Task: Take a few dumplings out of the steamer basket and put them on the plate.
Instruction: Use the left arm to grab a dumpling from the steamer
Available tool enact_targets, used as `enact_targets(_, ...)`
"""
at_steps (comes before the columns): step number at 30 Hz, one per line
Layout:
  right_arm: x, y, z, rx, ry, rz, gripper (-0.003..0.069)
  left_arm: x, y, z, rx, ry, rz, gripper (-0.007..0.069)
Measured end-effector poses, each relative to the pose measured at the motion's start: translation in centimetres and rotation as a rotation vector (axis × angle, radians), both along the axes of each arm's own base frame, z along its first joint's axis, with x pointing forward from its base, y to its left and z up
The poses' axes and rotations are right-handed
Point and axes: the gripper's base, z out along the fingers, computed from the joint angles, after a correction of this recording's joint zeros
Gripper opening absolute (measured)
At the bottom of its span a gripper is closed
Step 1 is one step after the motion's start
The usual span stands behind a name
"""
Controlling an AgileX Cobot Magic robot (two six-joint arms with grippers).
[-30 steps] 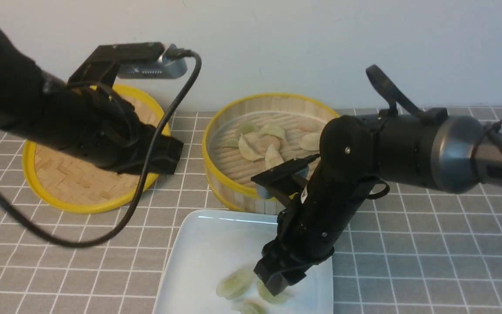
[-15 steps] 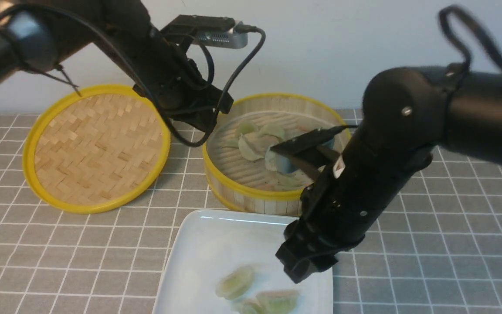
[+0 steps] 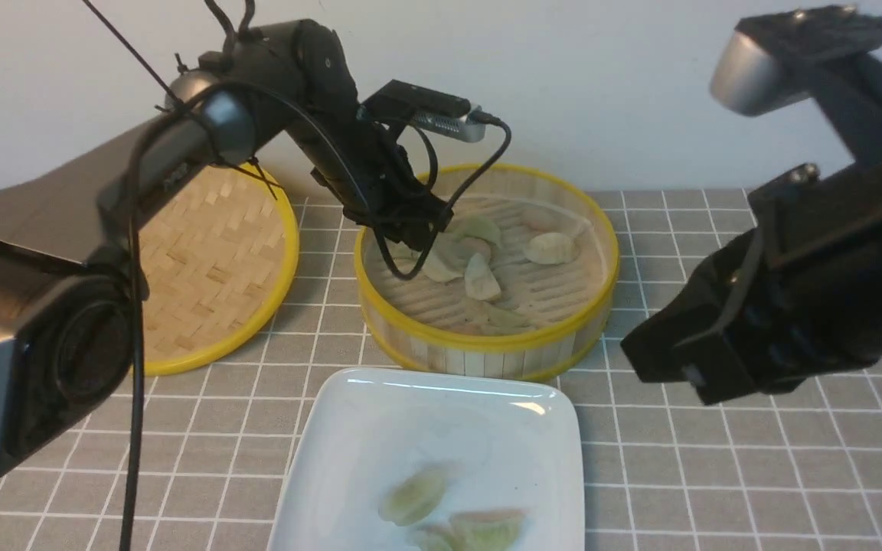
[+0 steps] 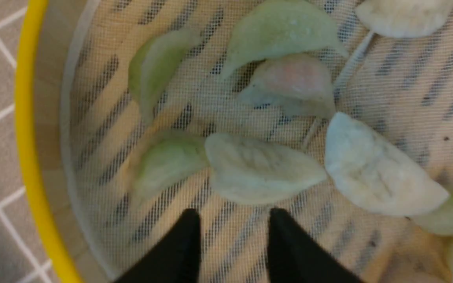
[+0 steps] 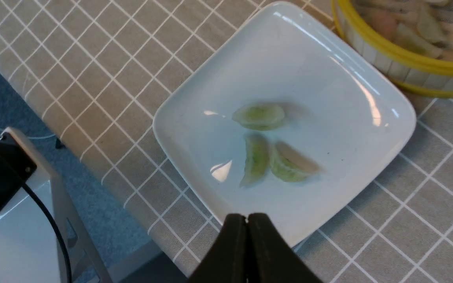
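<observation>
The spread left gripper (image 4: 234, 214) should be centred over the cream dumpling (image 4: 264, 169) at the steamer basket's (image 3: 487, 343) left, then closed gently.

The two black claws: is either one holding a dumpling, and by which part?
Neither holds anything. The left gripper is open, its tips just short of a cream dumpling in the steamer basket. The right gripper is shut and empty.
</observation>
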Motion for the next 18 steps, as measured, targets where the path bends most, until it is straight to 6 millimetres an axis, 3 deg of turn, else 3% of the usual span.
enact_targets(4, -0.1, -0.6, 0.2, -0.017, -0.015, -0.049, -0.0013, 0.5, -0.7, -1.0, 0.006, -0.045, -0.002, 0.0419)
enact_targets(8, 0.1, -0.9, 0.2, -0.039, -0.028, -0.078, -0.0013, 0.7, -1.5, -1.7, -0.001, -0.072, -0.005, 0.0493)
enact_targets(13, 0.3, -1.1, 0.1, -0.057, -0.040, -0.095, -0.0013, 0.8, -2.2, -3.0, 0.011, -0.072, -0.017, 0.0485)
enact_targets(18, 0.3, -1.1, 0.1, -0.064, -0.037, -0.098, -0.0013, 0.9, -2.2, -3.2, 0.024, -0.077, -0.020, 0.0349)
